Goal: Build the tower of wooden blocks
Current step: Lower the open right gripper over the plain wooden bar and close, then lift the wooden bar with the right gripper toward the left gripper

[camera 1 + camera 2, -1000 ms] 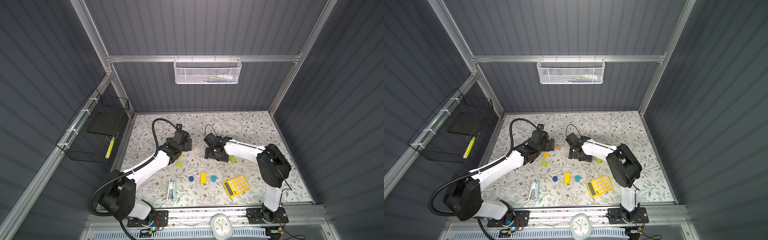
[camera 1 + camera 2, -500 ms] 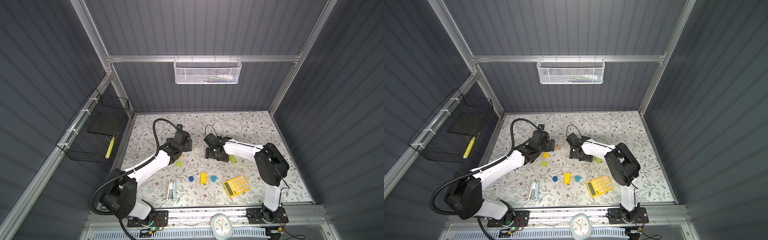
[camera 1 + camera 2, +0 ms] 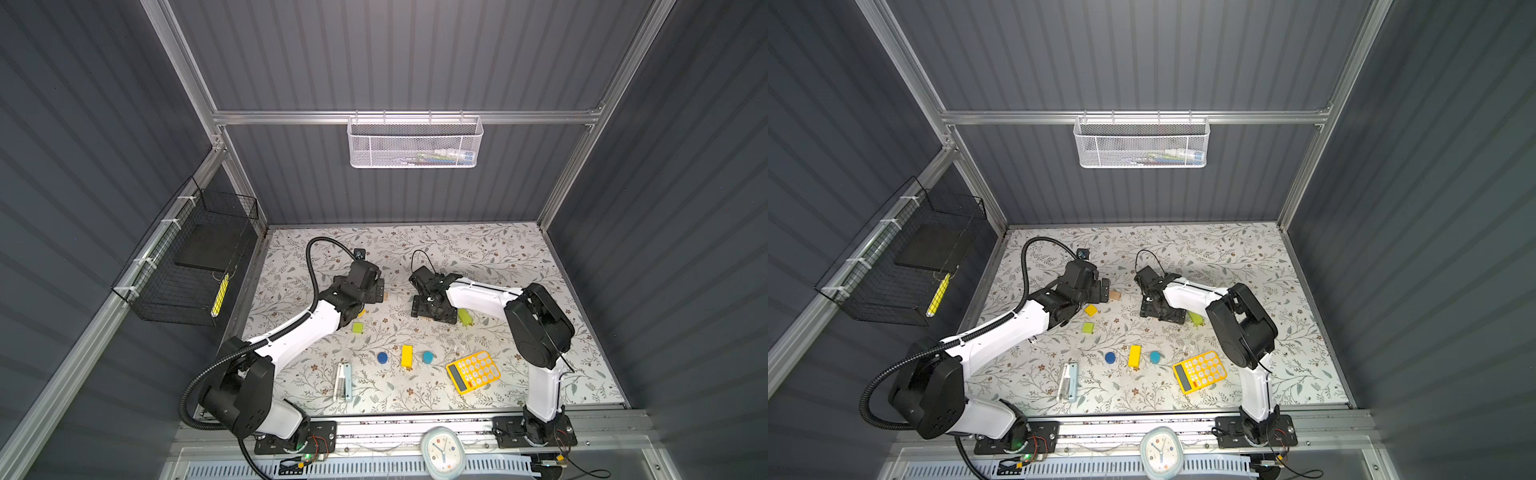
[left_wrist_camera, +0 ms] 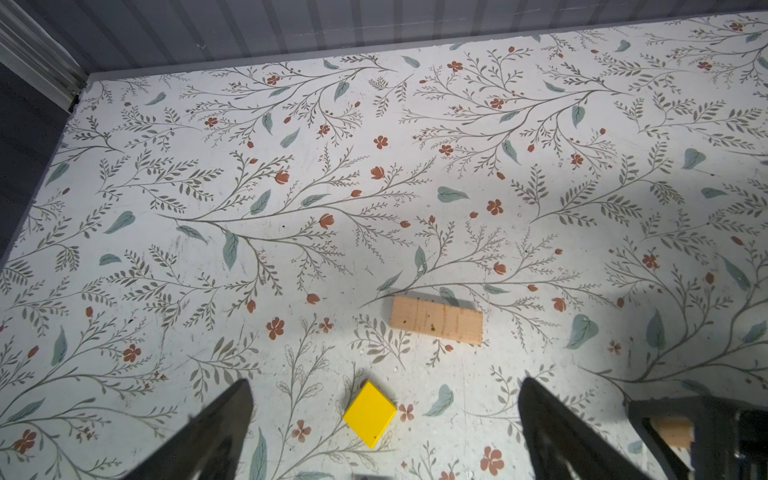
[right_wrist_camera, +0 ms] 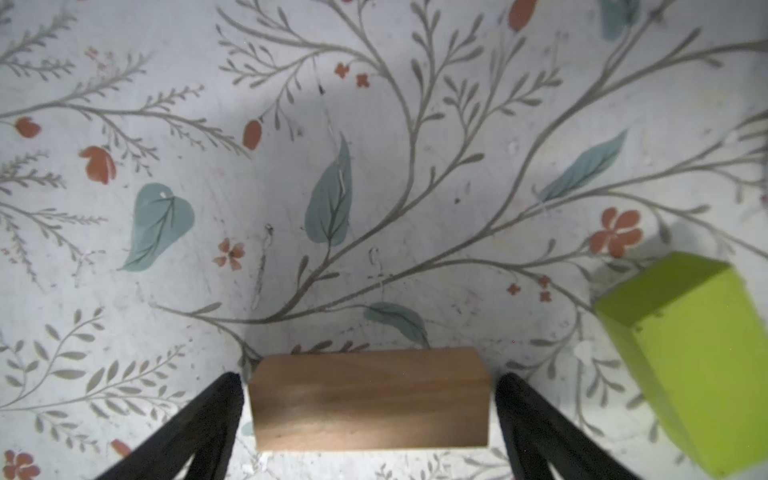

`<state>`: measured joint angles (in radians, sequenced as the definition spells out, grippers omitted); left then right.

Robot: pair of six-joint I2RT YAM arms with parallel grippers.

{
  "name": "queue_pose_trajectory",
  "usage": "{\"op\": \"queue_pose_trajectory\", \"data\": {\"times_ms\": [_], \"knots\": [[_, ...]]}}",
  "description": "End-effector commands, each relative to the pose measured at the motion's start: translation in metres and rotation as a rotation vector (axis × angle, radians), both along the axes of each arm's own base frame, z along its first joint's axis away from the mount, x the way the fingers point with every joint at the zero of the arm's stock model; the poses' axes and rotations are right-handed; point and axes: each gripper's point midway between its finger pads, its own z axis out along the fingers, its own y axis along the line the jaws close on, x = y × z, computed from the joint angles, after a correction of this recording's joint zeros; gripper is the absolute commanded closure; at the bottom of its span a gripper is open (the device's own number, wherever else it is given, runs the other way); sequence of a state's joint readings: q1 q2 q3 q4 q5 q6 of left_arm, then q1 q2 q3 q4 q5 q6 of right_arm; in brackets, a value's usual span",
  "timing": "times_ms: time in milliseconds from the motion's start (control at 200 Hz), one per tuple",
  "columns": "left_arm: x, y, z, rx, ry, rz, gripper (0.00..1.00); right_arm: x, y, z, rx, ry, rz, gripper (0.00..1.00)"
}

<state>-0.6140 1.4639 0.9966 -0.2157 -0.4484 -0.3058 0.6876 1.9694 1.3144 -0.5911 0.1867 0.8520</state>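
Okay, the right gripper [image 5: 369, 376] sits low over one tan bar [image 5: 370, 400]. Its jaws are wide apart, a finger just beside each short end w/ a thin sliver of table [image 5: 374, 166] showing either side. So it's straddling the bar, not clamped yet. The bar lies flat, mid-table btwn the two arms. The lime-green bar [image 5: 685, 357] lies near it, not touching.

Step in hand, imo: grasp this tan bar as a base piece.

To do it well:
- Close square on the end faces, both pads landing together, so the bar doesn't yaw.
- Keep the tips low, catching the ends' middle, not the top edge.
- The grip runs lengthwise, so any skew can lever the bar out; lift straight up, slowly.
- Don't clip the lime-green bar.

Meanwhile the left gripper [image 4: 384, 381] is open too and empty. The yellow cube [image 4: 369, 413] shows btwn its fingers, w/ the 2nd tan bar [image 4: 436, 320] just beyond.

Nothing is stacked. The yellow bar [image 3: 407, 356], blue cylinders [image 3: 382, 356] and lime-green cube [image 3: 358, 327] lie loose nearer the front, near the calculator [image 3: 473, 371]. Pick a set-down spot clear of those.
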Motion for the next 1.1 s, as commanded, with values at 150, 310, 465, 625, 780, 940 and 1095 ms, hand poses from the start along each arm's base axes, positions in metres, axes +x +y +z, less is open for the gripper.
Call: {"op": "queue_pose_trajectory", "data": {"times_ms": [150, 310, 465, 625, 780, 940, 1095], "knots": [[0.002, -0.004, 0.002, 0.003, -0.009, -0.017, 0.01, -0.003, 0.000, -0.006, -0.026, 0.023, 0.015, 0.15], [0.002, -0.003, 0.001, 0.007, -0.007, -0.019, 0.01, -0.005, 0.001, -0.009, -0.033, 0.033, 0.024, 0.27], [0.002, -0.005, 0.000, -0.001, -0.004, -0.020, 0.01, -0.002, 0.004, -0.005, -0.033, 0.026, 0.041, 0.35], [0.004, -0.012, -0.002, -0.019, 0.007, -0.039, 0.01, 0.009, 0.011, 0.004, -0.021, 0.001, 0.073, 0.35], [0.004, -0.010, -0.003, -0.006, 0.012, -0.032, 0.01, 0.022, 0.015, 0.009, -0.026, -0.013, 0.102, 0.35], [0.003, -0.008, -0.002, -0.001, 0.007, -0.031, 0.01, 0.035, 0.018, 0.009, -0.022, -0.016, 0.121, 0.35], [0.003, -0.007, -0.003, 0.006, 0.005, -0.029, 0.01, 0.047, 0.022, 0.006, -0.014, -0.022, 0.149, 0.32]]}}
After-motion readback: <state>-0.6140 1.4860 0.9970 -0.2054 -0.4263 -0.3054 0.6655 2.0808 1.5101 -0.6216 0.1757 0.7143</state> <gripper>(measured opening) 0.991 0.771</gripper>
